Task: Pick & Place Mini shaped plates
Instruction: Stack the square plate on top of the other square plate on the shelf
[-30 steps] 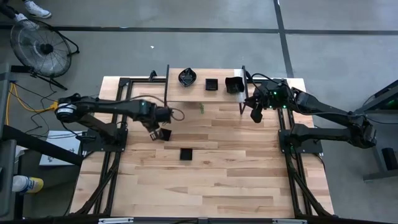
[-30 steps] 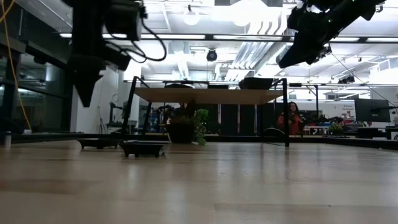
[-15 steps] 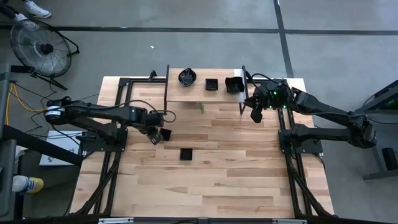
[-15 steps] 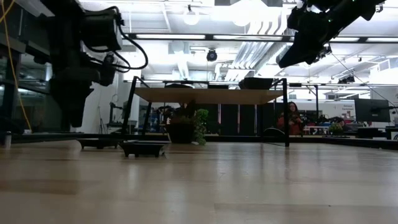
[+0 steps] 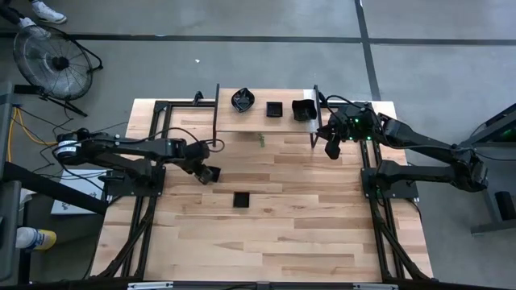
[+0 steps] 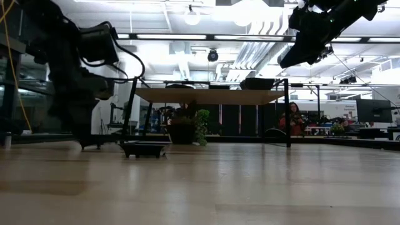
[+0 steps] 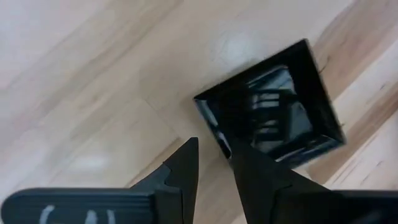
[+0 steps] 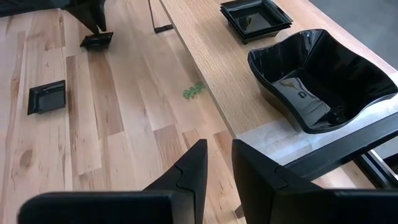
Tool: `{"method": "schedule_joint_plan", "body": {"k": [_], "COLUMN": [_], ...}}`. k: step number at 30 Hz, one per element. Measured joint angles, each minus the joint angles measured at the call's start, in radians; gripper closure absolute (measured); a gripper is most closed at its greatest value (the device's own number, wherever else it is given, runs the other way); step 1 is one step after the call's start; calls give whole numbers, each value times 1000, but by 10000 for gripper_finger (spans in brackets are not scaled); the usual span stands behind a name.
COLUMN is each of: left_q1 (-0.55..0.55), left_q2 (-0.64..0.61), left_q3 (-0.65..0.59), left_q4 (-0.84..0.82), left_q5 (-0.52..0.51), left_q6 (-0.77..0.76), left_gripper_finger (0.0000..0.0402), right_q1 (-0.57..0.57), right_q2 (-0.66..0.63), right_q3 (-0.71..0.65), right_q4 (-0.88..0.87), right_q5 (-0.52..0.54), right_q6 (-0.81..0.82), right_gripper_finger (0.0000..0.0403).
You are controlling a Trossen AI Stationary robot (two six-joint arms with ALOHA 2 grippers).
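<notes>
The jaws of the left gripper (image 7: 214,165) stand slightly apart, one finger over the rim of a small square plate (image 7: 268,112) lying on the counter (image 7: 74,81); whether they pinch that rim I cannot tell. The high view shows the same gripper (image 5: 206,172) low over the wood, its plate almost hidden beneath it, and a second square plate (image 5: 240,199) lying free nearby.

The right gripper (image 8: 219,163) hangs beside the raised shelf (image 8: 211,68) with its jaws slightly spread and nothing between them. Its wrist view shows a wavy-edged bowl (image 8: 323,74) and a square plate (image 8: 255,17) on the shelf; from above, a third rounded dish (image 5: 242,99) appears at the shelf's other end. In the low view the shelf top is seen edge-on, so the dishes there are hard to make out, and only one plate (image 6: 145,149) on the counter is clear.
</notes>
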Motion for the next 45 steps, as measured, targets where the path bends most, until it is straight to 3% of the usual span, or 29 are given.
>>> {"method": "schedule_joint_plan", "body": {"k": [35, 45], "left_q1": [1, 1], "left_q2": [3, 3], "left_q3": [-5, -5], "left_q4": [42, 42], "left_q5": [-13, -18], "left_q6": [-23, -23], "left_gripper_finger": [309, 379], "right_q1": [0, 0], "right_q2": [0, 0], "right_q3": [0, 0], "right_q4": [0, 0], "right_q5": [0, 0], "right_q6": [-2, -2], "right_gripper_finger": [334, 334]}}
